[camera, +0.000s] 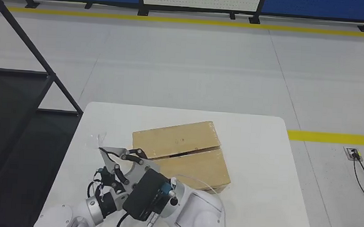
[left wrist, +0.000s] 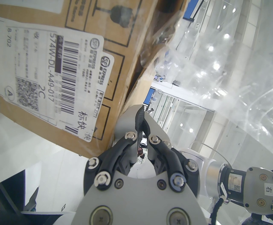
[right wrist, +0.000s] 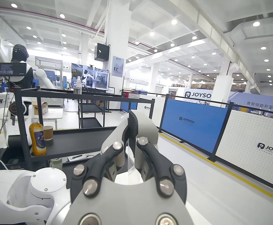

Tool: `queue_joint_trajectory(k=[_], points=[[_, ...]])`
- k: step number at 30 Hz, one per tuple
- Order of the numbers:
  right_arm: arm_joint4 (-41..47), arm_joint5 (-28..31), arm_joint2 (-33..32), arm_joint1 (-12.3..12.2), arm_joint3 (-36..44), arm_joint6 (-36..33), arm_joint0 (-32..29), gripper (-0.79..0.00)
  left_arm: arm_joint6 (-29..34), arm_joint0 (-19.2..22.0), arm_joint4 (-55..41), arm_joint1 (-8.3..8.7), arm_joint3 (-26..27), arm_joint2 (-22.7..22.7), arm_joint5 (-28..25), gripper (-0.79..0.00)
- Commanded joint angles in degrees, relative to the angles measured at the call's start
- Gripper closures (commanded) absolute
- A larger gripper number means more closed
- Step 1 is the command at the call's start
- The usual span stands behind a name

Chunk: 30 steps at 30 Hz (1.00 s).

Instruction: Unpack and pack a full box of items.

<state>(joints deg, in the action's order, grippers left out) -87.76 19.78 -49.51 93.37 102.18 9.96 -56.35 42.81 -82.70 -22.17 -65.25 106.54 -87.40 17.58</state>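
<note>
A brown cardboard box (camera: 181, 154) lies on the white table (camera: 259, 181), its top flaps folded down with a dark slit between them. In the left wrist view the box's side (left wrist: 119, 27) with a white shipping label (left wrist: 57, 70) is very close. My left gripper (left wrist: 139, 116) is shut just beside the box's lower corner, with nothing visible between the pads. My right gripper (right wrist: 130, 119) is shut too and points out over the room, away from the box. In the top view an arm's gripper (camera: 118, 160) sits left of the box's near corner.
Crumpled clear plastic film (left wrist: 213, 74) hangs beside the box, and a scrap of it (camera: 96, 137) sticks out from my right gripper's fingertips above the table's left part. A black rack (camera: 11, 134) stands left of the table; its shelf (right wrist: 70, 140) carries an orange bottle (right wrist: 38, 136) and a paper cup (right wrist: 48, 132).
</note>
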Motion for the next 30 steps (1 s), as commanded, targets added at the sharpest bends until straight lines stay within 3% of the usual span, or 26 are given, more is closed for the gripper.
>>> queue_joint_trajectory(k=[1, 16, 30], points=[[0.0, 0.1, 0.1, 0.0, -0.3, 0.4, 0.3, 0.000, 0.1, 0.1, 0.0, 0.08, -0.1, 0.1, 0.0, 0.000], [0.7, -3.9, -1.9, -0.2, 1.7, -1.1, -1.8, 0.000, 0.4, 0.0, 0.1, 0.64, -0.2, 0.4, 0.2, 0.000], [0.2, -4.1, -4.1, -1.1, 4.9, 0.8, -6.5, 0.000, -0.2, -0.1, -1.0, 0.97, 0.6, 0.9, -1.1, 0.000]])
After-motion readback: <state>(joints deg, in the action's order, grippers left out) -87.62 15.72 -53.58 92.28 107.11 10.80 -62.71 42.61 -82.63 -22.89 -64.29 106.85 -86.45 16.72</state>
